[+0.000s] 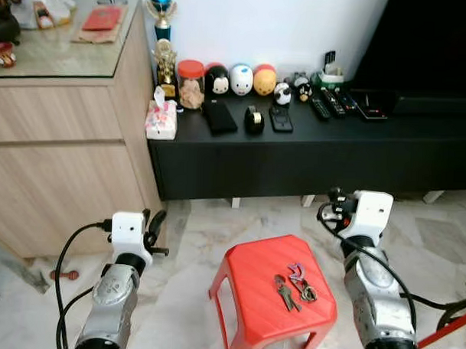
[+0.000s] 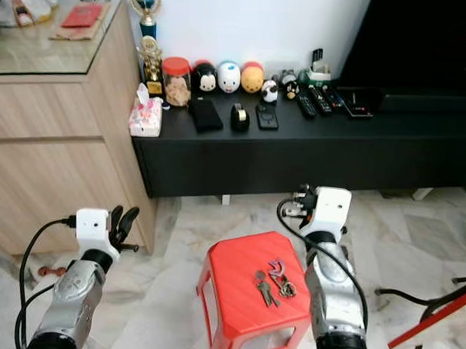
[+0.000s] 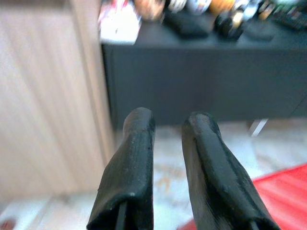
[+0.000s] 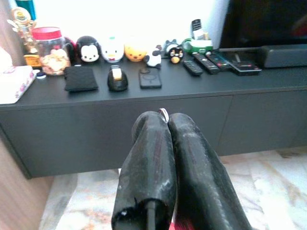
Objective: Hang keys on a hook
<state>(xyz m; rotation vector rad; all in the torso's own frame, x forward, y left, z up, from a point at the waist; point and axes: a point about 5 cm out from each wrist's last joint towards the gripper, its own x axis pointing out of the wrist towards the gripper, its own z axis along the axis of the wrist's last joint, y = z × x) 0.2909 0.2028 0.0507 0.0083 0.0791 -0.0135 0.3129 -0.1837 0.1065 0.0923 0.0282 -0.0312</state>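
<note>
We can read no brand or writing anywhere; the jar (image 1: 191,83), the tissue box (image 1: 161,119) and the remotes (image 1: 333,102) on the long black table (image 1: 310,150) are too small or blurred for their labels to be made out. The keys (image 1: 293,287) lie loose on top of the red stool (image 1: 269,292), toward its right side, a small bunch with a pinkish tag, touching neither gripper. We see the left gripper (image 3: 168,125) raised at the left of the stool, near the corner of the wooden cabinet (image 1: 62,130), its silver arm reaching up and forward; in the left wrist view its two black fingers (image 3: 132,167) stand a little apart with marble floor (image 1: 193,227) showing between them. The right gripper (image 4: 165,120) is held up just beside the right edge of the stool, above floor level, pointing at the black table; in the right wrist view its fingers (image 4: 151,163) are pressed together with a small, thin, whitish object between their tips. A row of round toy figures (image 1: 241,79) stands along the wall behind the table.
</note>
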